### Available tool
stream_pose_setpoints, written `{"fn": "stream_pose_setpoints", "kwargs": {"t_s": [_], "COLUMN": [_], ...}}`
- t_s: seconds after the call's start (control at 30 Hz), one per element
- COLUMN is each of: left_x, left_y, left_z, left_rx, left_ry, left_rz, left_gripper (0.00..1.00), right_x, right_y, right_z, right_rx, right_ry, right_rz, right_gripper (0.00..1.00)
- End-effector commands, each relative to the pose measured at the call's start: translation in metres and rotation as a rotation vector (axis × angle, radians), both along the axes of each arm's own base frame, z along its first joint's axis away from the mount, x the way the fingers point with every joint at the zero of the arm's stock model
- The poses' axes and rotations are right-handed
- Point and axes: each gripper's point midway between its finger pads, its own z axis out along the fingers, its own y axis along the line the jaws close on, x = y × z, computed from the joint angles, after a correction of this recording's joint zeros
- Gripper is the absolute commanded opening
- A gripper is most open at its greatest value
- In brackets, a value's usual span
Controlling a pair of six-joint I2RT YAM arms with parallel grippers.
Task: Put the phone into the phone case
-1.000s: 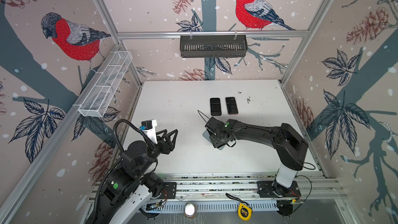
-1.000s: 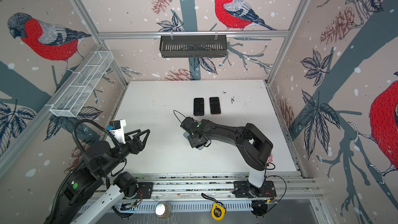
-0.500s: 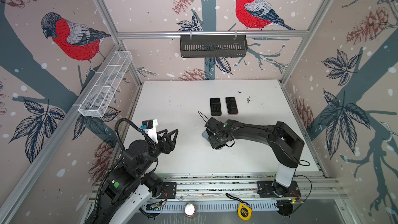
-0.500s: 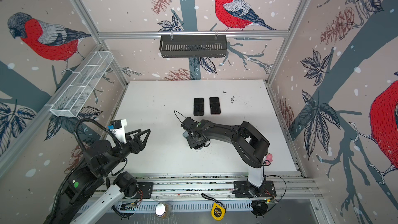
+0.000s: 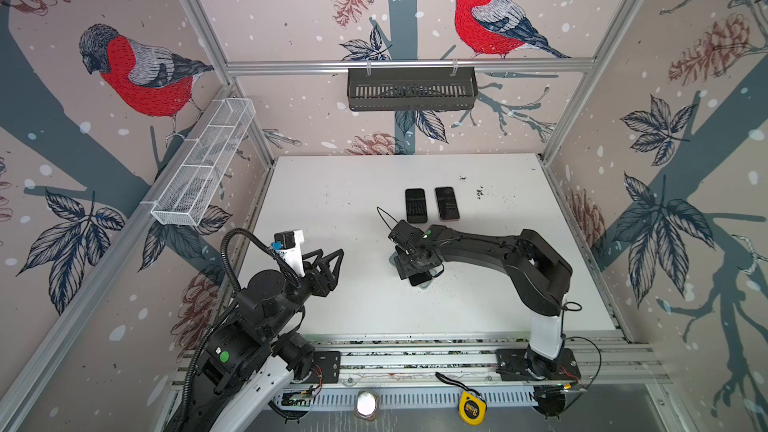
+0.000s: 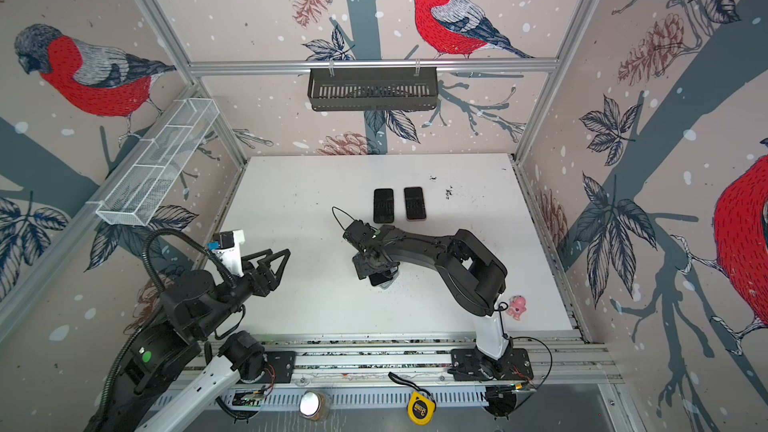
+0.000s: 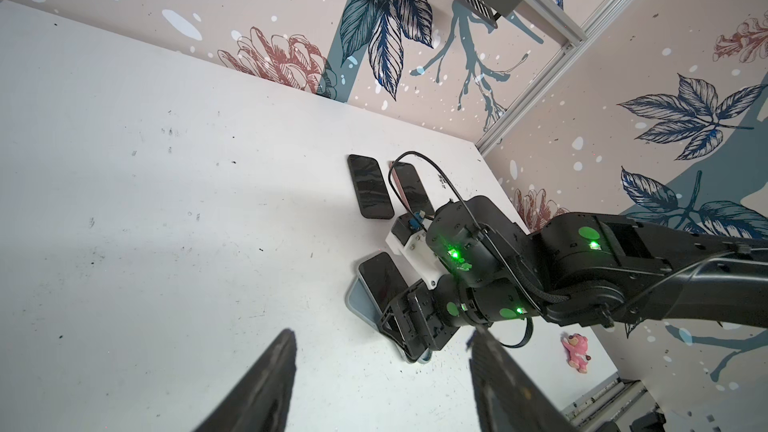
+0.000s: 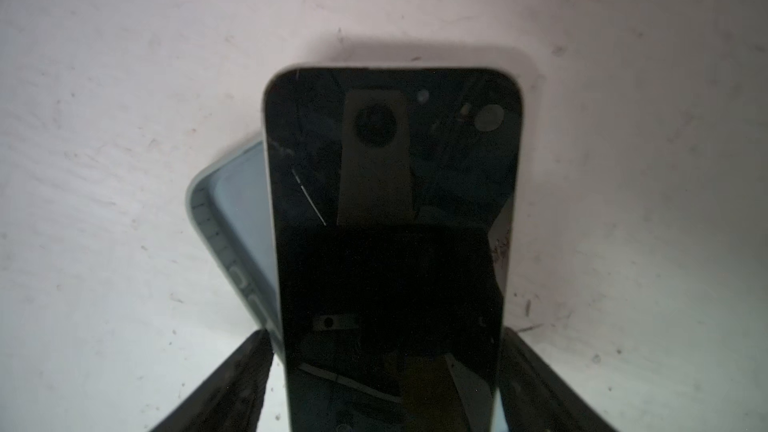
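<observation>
One phone (image 8: 390,201) lies crooked on the one case (image 8: 237,218) mid-tabletop (image 5: 332,201), right claw (image 8: 382,332) spread astride it (a gap shows on one side). Two more phones (image 5: 416,205) (image 5: 447,203) lie side by side farther back. Left claw (image 7: 382,338) spread wide.

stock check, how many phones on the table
3. Two phones side by side toward the back; the third phone askew over the phone case, at the right gripper.
</observation>
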Motion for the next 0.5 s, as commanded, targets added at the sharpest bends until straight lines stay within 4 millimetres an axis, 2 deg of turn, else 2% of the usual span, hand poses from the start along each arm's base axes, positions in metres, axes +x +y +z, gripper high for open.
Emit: {"fn": "stream_pose_setpoints", "kwargs": {"t_s": [0.0, 0.47], "left_x": [0.002, 0.001], "left_y": [0.001, 0.0], "left_z": [0.006, 0.007], "left_rx": [-0.008, -0.011], "left_ry": [-0.025, -0.029], "left_rz": [0.008, 0.004], "left_gripper": [0.67, 0.67], "right_x": [0.0, 0.004], "right_y": [0.0, -0.005], "right_z": [-0.002, -0.015], "right_rx": [-0.002, -0.046], "right_ry": [0.014, 0.013], "right_rz": [-0.05, -0.098], "right_gripper": [0.81, 0.82]}}
